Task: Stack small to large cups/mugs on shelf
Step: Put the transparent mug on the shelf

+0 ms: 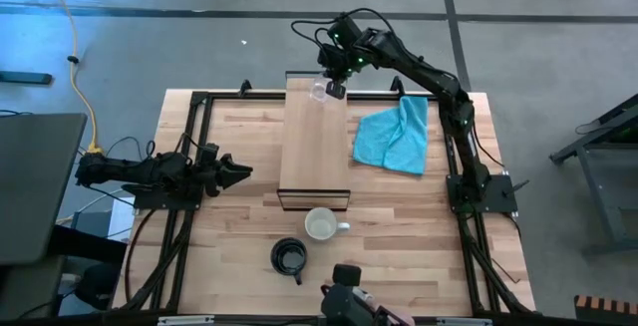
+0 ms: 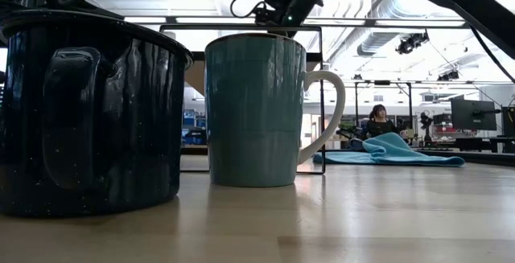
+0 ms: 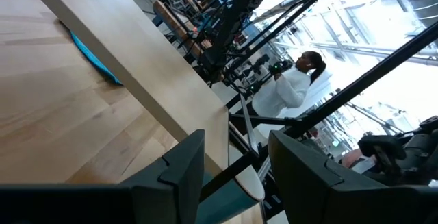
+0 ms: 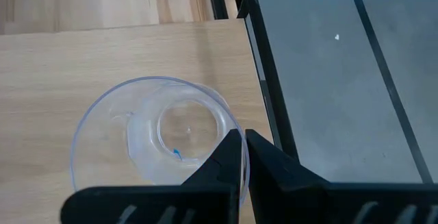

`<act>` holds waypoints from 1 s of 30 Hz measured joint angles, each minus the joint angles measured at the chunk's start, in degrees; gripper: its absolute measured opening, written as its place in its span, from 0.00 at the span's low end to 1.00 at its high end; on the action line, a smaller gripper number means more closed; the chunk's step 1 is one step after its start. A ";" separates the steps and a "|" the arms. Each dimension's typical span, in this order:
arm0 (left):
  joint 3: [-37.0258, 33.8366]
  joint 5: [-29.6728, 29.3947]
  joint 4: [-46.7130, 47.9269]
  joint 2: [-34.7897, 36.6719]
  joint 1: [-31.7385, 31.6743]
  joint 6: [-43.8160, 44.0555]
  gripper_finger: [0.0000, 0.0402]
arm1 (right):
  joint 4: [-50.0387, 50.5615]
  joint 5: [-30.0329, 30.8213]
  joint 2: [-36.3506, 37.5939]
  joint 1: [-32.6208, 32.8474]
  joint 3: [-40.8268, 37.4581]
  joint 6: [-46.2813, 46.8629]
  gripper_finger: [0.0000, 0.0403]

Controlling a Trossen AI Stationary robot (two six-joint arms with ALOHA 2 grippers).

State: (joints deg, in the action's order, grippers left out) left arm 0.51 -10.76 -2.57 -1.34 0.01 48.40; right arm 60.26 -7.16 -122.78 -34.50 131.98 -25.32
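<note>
shelf (image 4: 102, 53) bears glass cup (image 4: 157, 138) — right tool (image 4: 245, 157) pinches its rim.

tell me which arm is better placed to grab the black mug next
Likely the left. The left gripper waits open at the table's left side, nearer the black mug. The right gripper is at the shelf's far end, pinching the glass cup.

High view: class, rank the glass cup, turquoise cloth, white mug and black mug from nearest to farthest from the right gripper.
1. Glass cup: at the right gripper, on the shelf's far end.
2. Turquoise cloth: beside the shelf, on the right arm's side.
3. White mug: just past the shelf's near end.
4. Black mug: nearest the table's front edge.
</note>
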 joint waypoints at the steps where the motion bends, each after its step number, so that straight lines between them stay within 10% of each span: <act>1: 0.00 0.00 0.00 0.00 0.00 -0.01 0.38 | 0.08 0.00 0.00 0.00 0.00 -0.08 0.00; 30: 0.00 -0.02 -0.06 0.00 0.00 -0.11 0.38 | 0.71 -2.82 -1.53 0.09 0.00 1.49 0.00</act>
State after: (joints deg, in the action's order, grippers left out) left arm 0.51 -10.79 -2.63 -1.34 0.01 48.29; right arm 60.97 -9.98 -124.31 -34.41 131.98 -23.83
